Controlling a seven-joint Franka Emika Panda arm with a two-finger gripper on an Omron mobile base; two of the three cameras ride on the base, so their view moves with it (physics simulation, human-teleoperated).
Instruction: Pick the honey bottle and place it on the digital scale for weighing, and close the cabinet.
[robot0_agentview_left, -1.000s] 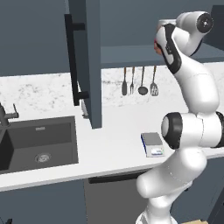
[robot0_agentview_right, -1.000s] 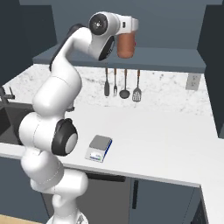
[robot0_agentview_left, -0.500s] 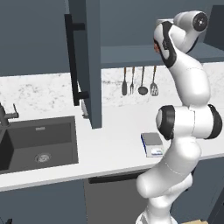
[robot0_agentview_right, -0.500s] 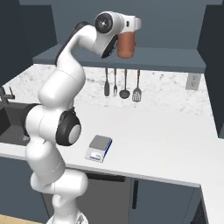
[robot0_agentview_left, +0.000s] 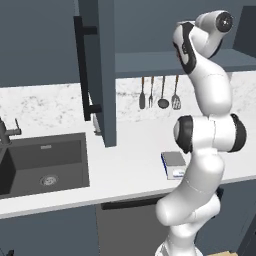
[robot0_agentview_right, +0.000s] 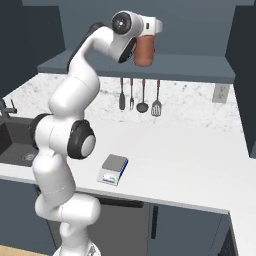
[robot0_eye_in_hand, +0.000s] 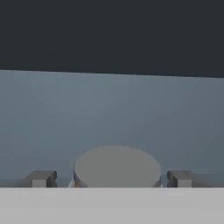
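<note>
The honey bottle (robot0_agentview_right: 145, 52), a reddish-brown jar, stands on the open shelf of the cabinet (robot0_agentview_right: 190, 75). Looking down along the hand, I see its grey lid (robot0_eye_in_hand: 117, 168) from above. My gripper (robot0_eye_in_hand: 116, 178) is open and straddles the lid, with a small gap between each fingertip and the lid's sides. From the right base view the hand sits right on top of the bottle. The digital scale (robot0_agentview_right: 114, 167) (robot0_agentview_left: 174, 163) lies on the white counter near the arm's base. One cabinet door (robot0_agentview_left: 102, 70) stands open, its black bar handle (robot0_agentview_left: 82, 65) facing me.
Several utensils (robot0_agentview_right: 139, 95) hang on the marble wall under the shelf. A dark sink (robot0_agentview_left: 42, 162) with a faucet (robot0_agentview_left: 10, 131) lies to the left. A wall outlet (robot0_agentview_right: 218, 92) is at the right. The counter (robot0_agentview_right: 200, 160) stretches right of the scale.
The arm's middle links have shifted slightly left in the left base view. The hand has stayed over the honey bottle with its jaws open.
</note>
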